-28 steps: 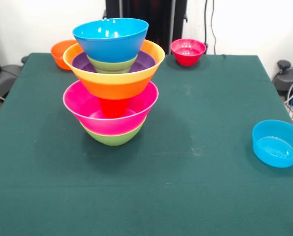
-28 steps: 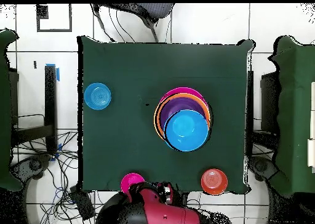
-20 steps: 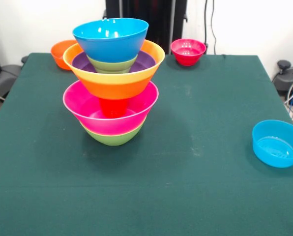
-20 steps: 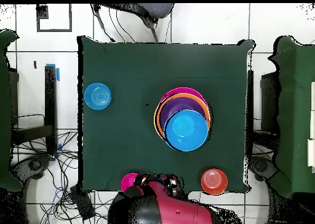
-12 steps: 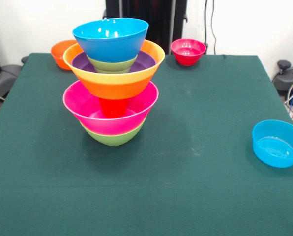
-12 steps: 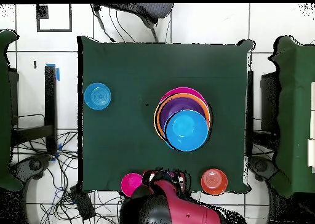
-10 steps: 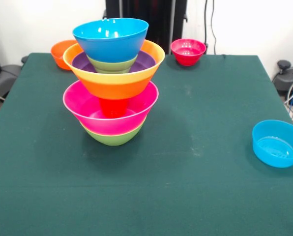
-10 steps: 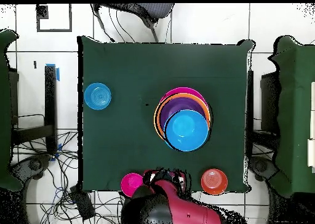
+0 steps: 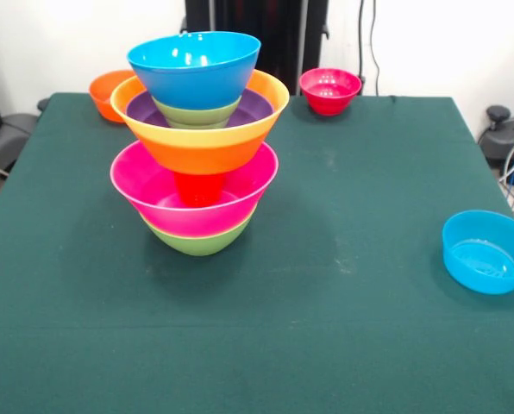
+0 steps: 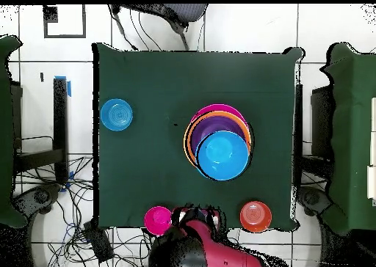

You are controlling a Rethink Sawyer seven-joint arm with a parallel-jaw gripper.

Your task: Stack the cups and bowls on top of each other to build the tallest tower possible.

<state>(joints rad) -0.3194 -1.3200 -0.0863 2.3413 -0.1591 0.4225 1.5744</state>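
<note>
The tower (image 9: pixel 198 142) stands upright on the green-covered counter (image 9: pixel 343 328), left of centre in the front view. From the bottom: a green bowl (image 9: pixel 199 239), a wide pink bowl (image 9: pixel 145 185) nested in it, a red cup (image 9: pixel 198 187) standing inside the pink bowl, a wide orange bowl (image 9: pixel 201 148) resting on the cup, a purple bowl (image 9: pixel 255 106) lining the orange one, a second green bowl (image 9: pixel 197 113) showing only as a band, and a large blue bowl (image 9: pixel 194 69) on top. From overhead the blue top bowl (image 10: pixel 222 155) sits off-centre over the purple and orange rims, toward the robot's side.

Three bowls lie loose on the counter: a small orange one (image 9: pixel 108 92) at the far edge, partly hidden behind the tower; a small red-pink one (image 9: pixel 329 90) also at the far edge; a shallow blue one (image 9: pixel 487 252) near the right edge, cut off slightly by the picture border.

The robot's red arm (image 10: pixel 202 246) shows only overhead, at the counter's robot-side edge between the red-pink bowl (image 10: pixel 157 219) and the orange bowl (image 10: pixel 255 216), well apart from the tower. A dark clump at the arm's end looks to be the hand; its outline is broken up, but the hand is open. The front view shows none of it. The lower tower layers are hidden overhead beneath the upper bowls.
</note>
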